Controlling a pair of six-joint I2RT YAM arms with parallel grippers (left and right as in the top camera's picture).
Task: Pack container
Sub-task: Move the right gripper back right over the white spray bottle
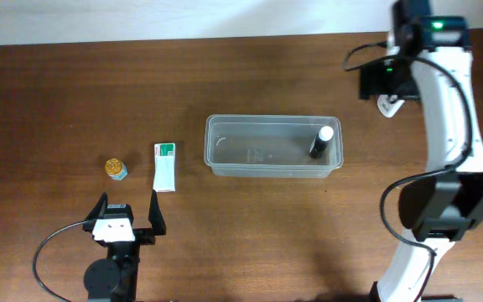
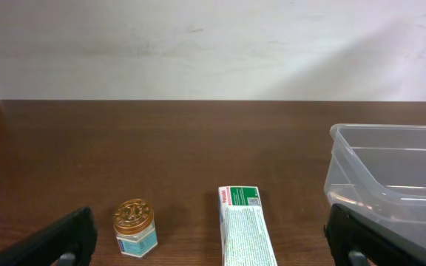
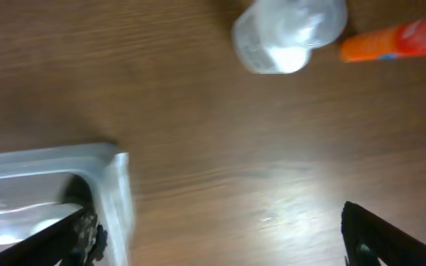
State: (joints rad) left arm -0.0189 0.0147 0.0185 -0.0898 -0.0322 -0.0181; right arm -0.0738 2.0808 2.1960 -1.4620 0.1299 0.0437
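Container sits mid-surface holding only a black tube. A gold-lidded jar and a green-and-white box lie outside (also a small bottle and an orange tube), so packing looks barely begun. The left tool hovers near the box, spread wide, empty. The right tool hovers beyond the container's corner, likewise spread, empty.

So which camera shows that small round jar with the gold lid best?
The left wrist view: the small round gold-lidded jar appears close and whole, lid and side both visible. Overhead it is only a tiny disc seen from above. The right wrist view does not show it.
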